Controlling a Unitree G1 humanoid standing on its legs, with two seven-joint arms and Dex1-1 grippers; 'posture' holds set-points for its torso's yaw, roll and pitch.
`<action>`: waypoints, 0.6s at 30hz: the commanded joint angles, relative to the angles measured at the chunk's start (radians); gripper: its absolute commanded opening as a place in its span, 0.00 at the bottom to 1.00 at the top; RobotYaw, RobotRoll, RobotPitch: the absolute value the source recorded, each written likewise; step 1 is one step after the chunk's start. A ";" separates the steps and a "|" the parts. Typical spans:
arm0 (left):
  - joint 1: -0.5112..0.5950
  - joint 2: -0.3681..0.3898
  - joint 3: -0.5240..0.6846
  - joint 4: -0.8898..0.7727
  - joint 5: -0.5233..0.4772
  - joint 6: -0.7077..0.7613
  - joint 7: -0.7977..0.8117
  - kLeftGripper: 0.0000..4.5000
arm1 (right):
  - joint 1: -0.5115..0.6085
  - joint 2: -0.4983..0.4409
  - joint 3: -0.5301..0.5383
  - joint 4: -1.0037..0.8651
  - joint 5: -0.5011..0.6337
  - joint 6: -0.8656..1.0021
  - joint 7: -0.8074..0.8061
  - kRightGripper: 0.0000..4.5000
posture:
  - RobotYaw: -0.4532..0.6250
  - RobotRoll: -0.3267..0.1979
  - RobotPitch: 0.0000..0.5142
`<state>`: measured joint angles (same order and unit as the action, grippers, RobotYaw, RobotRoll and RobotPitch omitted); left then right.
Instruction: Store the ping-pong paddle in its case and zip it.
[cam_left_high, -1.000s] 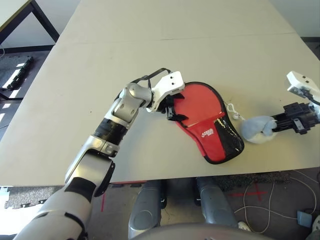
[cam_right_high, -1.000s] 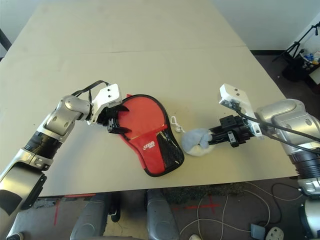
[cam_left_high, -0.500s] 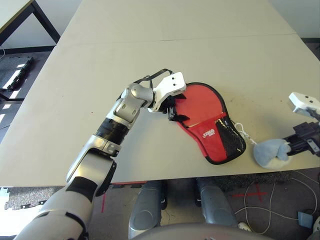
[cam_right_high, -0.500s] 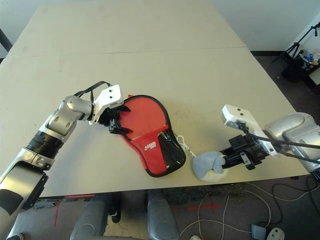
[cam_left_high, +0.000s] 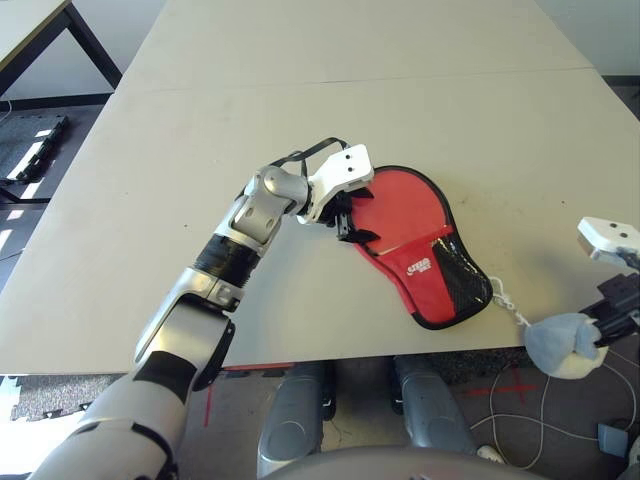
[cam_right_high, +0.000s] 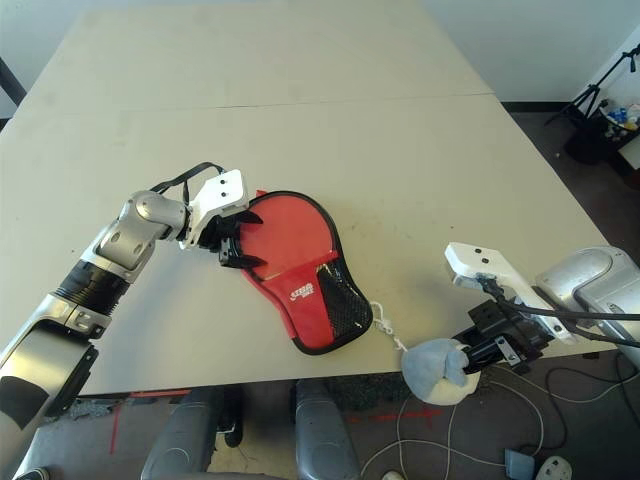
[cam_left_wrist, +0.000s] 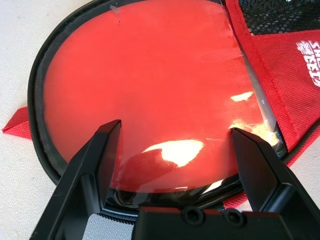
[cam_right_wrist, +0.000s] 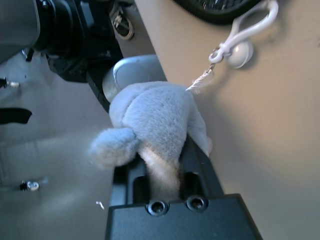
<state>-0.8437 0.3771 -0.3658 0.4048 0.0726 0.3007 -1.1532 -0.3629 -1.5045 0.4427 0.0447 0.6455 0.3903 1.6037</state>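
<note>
The case (cam_left_high: 405, 225) lies flat near the table's front edge, red side up, with black edging, a mesh pocket (cam_left_high: 458, 280) and a white logo. My left gripper (cam_left_high: 345, 218) stands open at its round end, the fingers spread over the shiny red face (cam_left_wrist: 150, 85). The ping-pong paddle is hidden. A white cord (cam_right_high: 385, 328) runs from the case's narrow end to a pale grey soft ball (cam_left_high: 560, 343). My right gripper (cam_right_high: 480, 352) is shut on that ball (cam_right_wrist: 155, 125), just past the table's front edge.
The pale table (cam_left_high: 300, 120) stretches bare behind and to both sides of the case. A seam crosses it at the back. Cables lie on the floor (cam_right_high: 540, 465) under my right arm.
My right gripper has pulled the soft ball toward the front right, from the tabletop to beyond the table's edge, trailing the cord. The case shifted slightly. My left gripper stayed put.
</note>
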 joint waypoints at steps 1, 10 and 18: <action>0.030 0.002 -0.046 0.036 0.031 0.010 -0.003 1.00 | -0.038 -0.010 -0.059 0.009 0.108 0.058 0.011 0.50 | 0.29 0.62 0.35; 0.034 0.027 -0.026 -0.016 0.004 0.029 -0.029 1.00 | -0.168 0.064 -0.103 0.311 0.195 0.095 0.011 1.00 | 0.30 0.62 0.34; 0.034 0.048 0.070 -0.218 -0.107 0.143 -0.012 1.00 | -0.307 0.267 -0.258 0.607 0.138 0.108 0.005 1.00 | 0.31 0.62 0.36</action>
<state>-0.8115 0.4288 -0.3266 0.2307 -0.0045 0.4174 -1.1832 -0.6497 -1.2675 0.2311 0.5941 0.8170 0.5064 1.6082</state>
